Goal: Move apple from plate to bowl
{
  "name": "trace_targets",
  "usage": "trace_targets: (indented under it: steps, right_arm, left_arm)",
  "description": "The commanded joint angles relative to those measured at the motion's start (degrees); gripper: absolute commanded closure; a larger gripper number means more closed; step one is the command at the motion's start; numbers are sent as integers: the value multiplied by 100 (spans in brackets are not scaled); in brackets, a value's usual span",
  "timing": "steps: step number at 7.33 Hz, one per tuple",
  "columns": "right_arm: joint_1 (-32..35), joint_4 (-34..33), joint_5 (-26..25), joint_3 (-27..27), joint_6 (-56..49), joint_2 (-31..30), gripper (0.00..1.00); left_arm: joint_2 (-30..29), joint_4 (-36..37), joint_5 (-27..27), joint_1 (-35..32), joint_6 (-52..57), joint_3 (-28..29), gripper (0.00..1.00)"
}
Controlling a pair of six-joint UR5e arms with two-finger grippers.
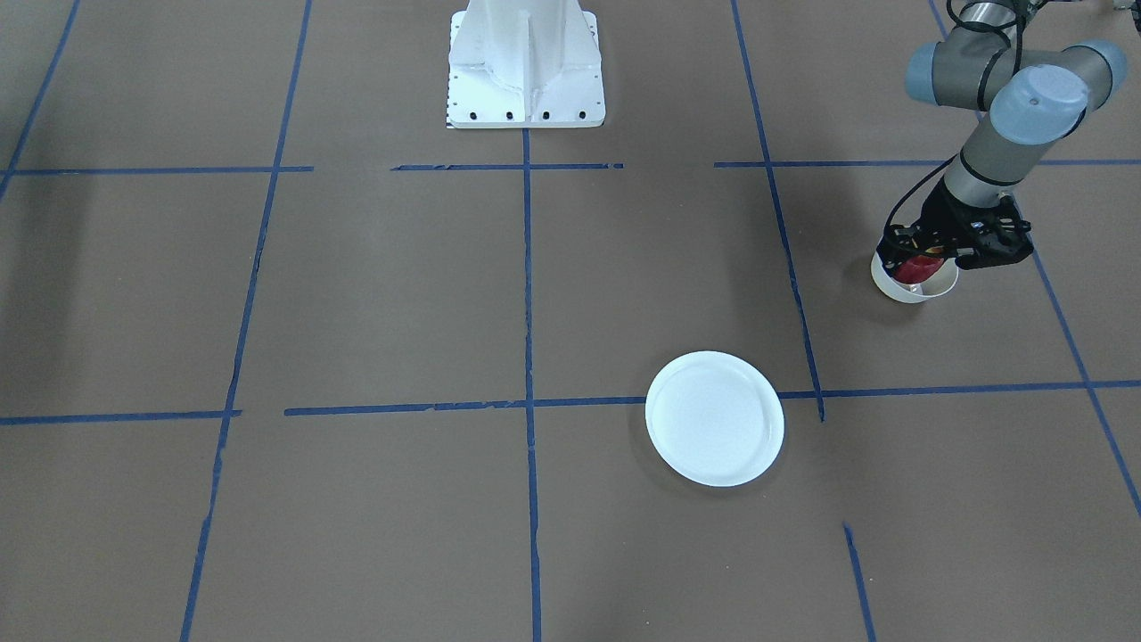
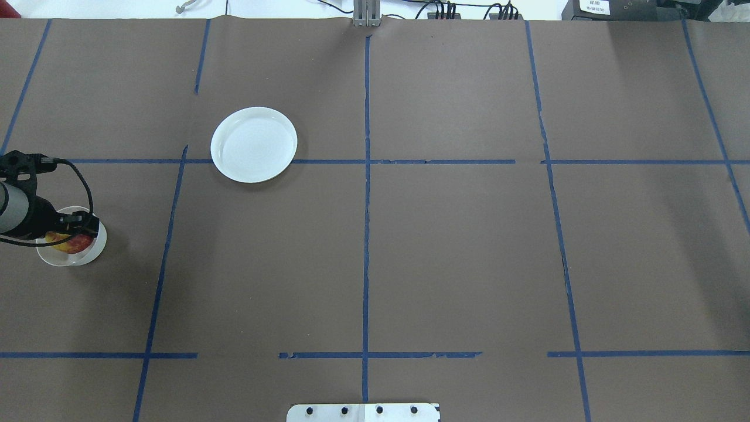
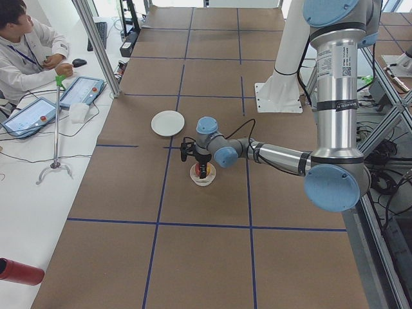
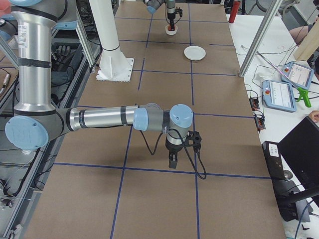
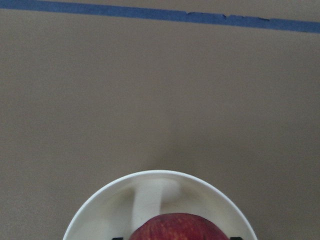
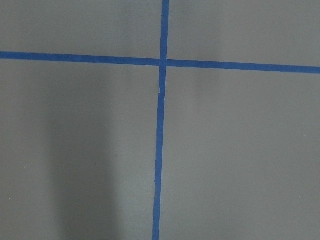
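The red apple sits down inside the small cream-white bowl at the table's left end. My left gripper is lowered over the bowl with its fingers close on either side of the apple. The left wrist view shows the apple's top in the bowl, with dark finger edges beside it. From overhead the apple shows in the bowl under the gripper. The flat white plate lies bare. My right gripper hangs above the table; I cannot tell whether it is open or shut.
Brown paper with blue tape lines covers the table. The white robot base stands at the back middle. An operator with tablets sits beyond the far edge. The right wrist view shows only a tape cross.
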Motion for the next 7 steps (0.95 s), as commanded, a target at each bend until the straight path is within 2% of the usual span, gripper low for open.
trace_targets:
  steps: [1,2,4,5,6,7]
  right_arm:
    - [0,0,0,8,4,0,0]
    - [0,0,0,8,-5,0,0]
    - [0,0,0,8,-5,0,0]
    - [0,9,0,8,4,0,0]
    - [0,0,0,8,4,0,0]
    - [0,0,0,8,4,0,0]
  left_arm:
    - [65,8,-1,2,11,-74,0]
    - [196,25,-1,-16,28,-222,0]
    - [1430,113,-123,-121,455,-1657,0]
    - [1698,757,-525,-757,946,-2422,0]
    - [1674,1947,-598,-1668,2143,-3048,0]
    - [1666,2960,-616,-2495,3661,-3385,0]
